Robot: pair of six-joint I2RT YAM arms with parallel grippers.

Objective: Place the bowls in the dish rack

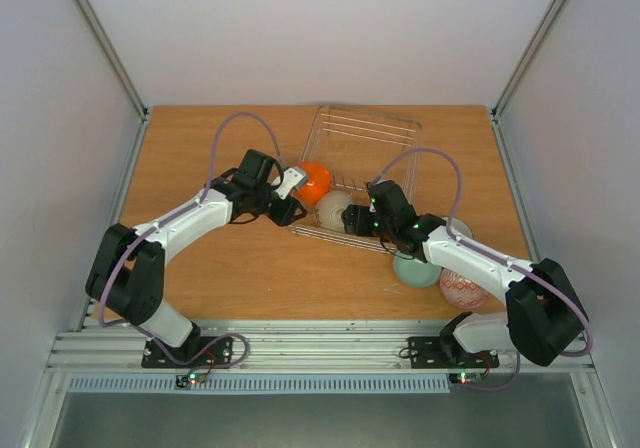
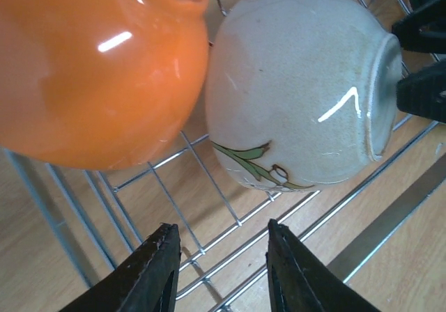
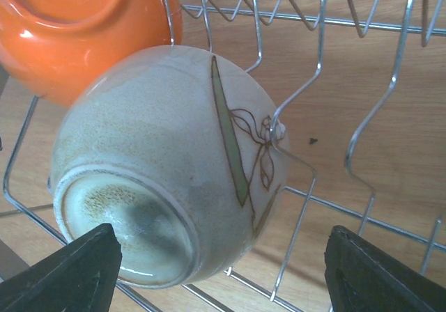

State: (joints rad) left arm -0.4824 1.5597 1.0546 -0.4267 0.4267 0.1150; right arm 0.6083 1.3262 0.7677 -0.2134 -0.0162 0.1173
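The wire dish rack (image 1: 370, 118) stands at the table's back middle. An orange bowl (image 1: 314, 179) and a white bowl with a leaf drawing (image 1: 333, 208) lie on their sides in its near-left corner, touching each other. My left gripper (image 1: 294, 210) is open and empty just left of them; its wrist view shows the orange bowl (image 2: 97, 68), the white bowl (image 2: 300, 89) and rack wires (image 2: 209, 180). My right gripper (image 1: 353, 220) is open wide, its jaws near the white bowl's (image 3: 167, 166) foot, not gripping. The orange bowl (image 3: 77, 26) lies behind it.
A mint-green bowl (image 1: 414, 267) and a red-and-white patterned bowl (image 1: 463, 290) sit on the table at front right, partly under my right arm. Another pale bowl's rim (image 1: 460, 228) shows behind the arm. Upright tines (image 3: 362, 124) run across the rack's middle.
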